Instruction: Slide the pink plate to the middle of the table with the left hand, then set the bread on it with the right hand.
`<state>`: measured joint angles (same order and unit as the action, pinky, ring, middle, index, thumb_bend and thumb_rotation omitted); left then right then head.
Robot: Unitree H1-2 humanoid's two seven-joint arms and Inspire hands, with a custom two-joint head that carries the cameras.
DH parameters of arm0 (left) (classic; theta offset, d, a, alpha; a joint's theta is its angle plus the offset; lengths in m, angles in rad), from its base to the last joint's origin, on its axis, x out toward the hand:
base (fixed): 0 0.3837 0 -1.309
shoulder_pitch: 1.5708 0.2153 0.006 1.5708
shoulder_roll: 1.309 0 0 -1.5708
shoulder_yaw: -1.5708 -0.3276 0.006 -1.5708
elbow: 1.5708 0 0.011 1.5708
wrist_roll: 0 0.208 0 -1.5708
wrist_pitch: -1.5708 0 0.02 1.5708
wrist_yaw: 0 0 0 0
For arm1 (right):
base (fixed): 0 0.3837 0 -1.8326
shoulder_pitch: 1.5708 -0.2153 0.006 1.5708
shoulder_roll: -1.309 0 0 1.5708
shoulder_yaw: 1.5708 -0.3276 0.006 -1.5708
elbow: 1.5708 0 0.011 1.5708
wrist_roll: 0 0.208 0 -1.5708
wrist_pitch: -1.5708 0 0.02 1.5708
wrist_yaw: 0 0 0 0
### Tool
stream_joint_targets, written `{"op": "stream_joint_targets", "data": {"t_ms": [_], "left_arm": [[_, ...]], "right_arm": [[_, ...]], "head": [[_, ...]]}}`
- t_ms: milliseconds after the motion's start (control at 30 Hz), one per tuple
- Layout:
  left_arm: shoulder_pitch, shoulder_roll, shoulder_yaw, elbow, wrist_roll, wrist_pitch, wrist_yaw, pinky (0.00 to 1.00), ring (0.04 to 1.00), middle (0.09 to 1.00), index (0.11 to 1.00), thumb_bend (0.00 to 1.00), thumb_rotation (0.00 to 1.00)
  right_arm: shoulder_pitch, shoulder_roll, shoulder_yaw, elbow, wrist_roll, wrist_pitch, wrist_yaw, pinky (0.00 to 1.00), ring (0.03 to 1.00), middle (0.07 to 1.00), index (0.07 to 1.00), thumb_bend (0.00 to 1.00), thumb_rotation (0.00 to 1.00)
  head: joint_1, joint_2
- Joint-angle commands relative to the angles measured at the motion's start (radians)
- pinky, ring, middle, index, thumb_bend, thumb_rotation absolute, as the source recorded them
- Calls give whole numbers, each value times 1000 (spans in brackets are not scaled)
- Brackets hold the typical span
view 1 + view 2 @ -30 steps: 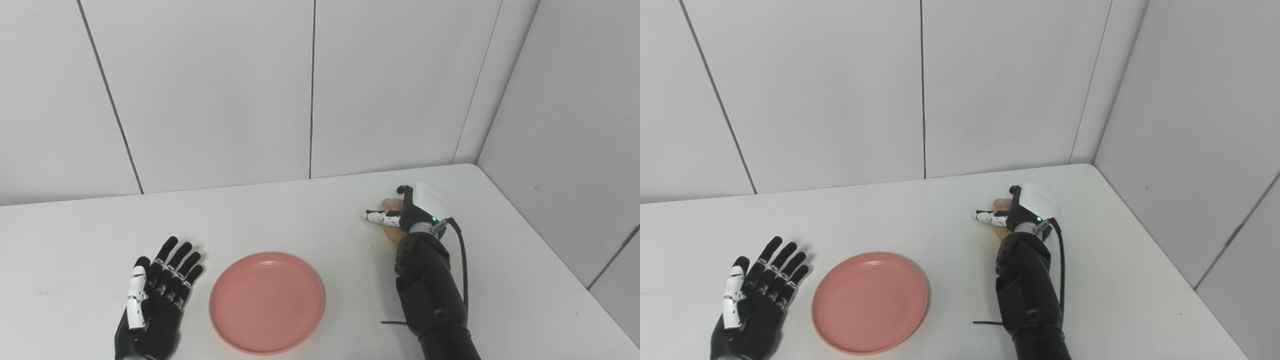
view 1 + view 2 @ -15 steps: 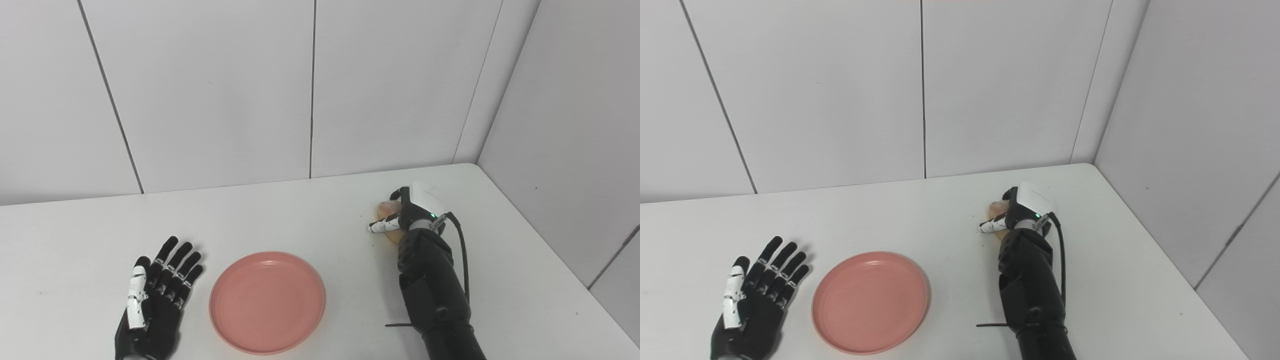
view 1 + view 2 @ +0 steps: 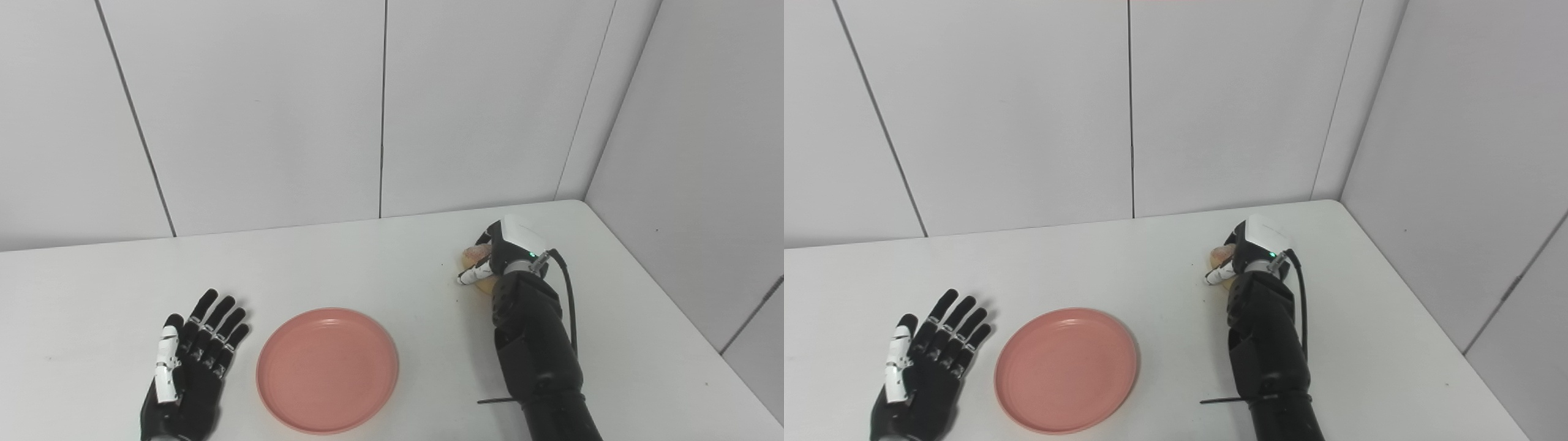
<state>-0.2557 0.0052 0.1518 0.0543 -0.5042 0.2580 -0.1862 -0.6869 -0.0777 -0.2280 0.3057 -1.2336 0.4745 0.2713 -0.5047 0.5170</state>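
Note:
The pink plate (image 3: 327,369) lies flat near the table's front edge, left of centre. My left hand (image 3: 193,358) rests palm up on the table just left of it, fingers spread, open and apart from the plate. At the right, my right hand (image 3: 502,254) is curled over the tan bread (image 3: 470,257), thumb (image 3: 468,276) pressed against its front; most of the bread is hidden under the hand. In the right eye view the bread (image 3: 1220,252) peeks out left of the right hand (image 3: 1252,248).
The white table (image 3: 343,269) meets white wall panels at the back and on the right. A black cable (image 3: 566,294) runs along my right forearm. A table edge falls away at the right.
My right hand's thumb has swung in from pointing left and closed against the bread, and the fingers have curled down over it. The plate and my left hand have not moved.

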Motion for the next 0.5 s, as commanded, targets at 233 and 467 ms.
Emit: {"op": "stream_joint_targets", "data": {"t_ms": [233,467], "left_arm": [[20,-3,-4,22,6,11,10,894,861,866,863,328,1000],[23,-12,-10,24,17,0,15,891,857,861,858,338,1000]], "right_arm": [[-22,-1,16,-147,-6,-5,22,278,357,444,519,527,0],[-19,31,48,-268,-37,-5,82,243,329,419,533,522,0]], "head": [[15,4],[43,7]]}}
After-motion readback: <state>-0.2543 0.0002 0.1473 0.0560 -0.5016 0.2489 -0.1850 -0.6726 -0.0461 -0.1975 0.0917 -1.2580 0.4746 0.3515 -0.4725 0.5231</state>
